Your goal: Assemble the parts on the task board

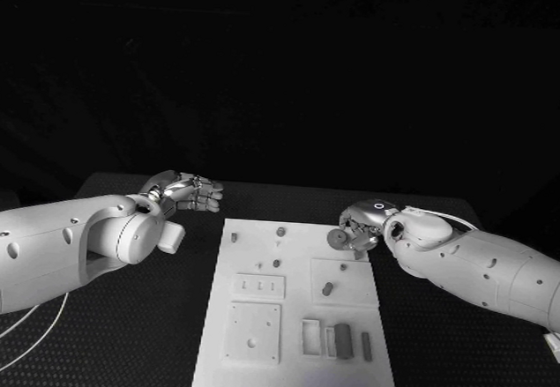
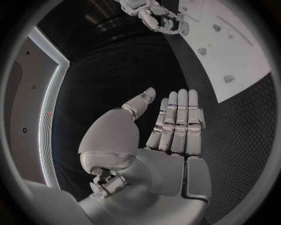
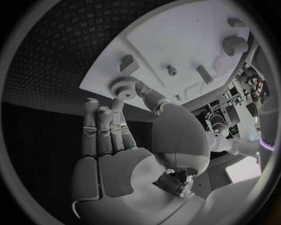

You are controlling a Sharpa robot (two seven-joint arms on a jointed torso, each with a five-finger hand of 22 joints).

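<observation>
White board (image 1: 297,371) lying at the middle of the black bench (image 1: 447,380), long side running from 12 to 6 o'clock. Carrying small grey parts: pegs (image 1: 280,231) near the far end toward 12 o'clock, a flat plate (image 1: 254,331) toward 7 o'clock, and a row of short blocks (image 1: 342,339) toward 5 o'clock.

Right hand (image 1: 358,227) down low at the board's 2 o'clock corner, pinching a small toothed gear (image 3: 123,87) between thumb and a fingertip, other fingers (image 3: 97,126) lying straight and close together. Gear sitting over the board's edge in the right wrist view, beside a raised block (image 3: 129,63) and a small stud (image 3: 171,70); contact between gear and board impossible to tell.

Left hand (image 1: 186,192) hanging off the board at about 10 o'clock, over bare bench. Holding nothing: fingers (image 2: 178,122) stretched out side by side in the left wrist view, thumb set apart, palm bare. Looking more curled from the head view.
</observation>
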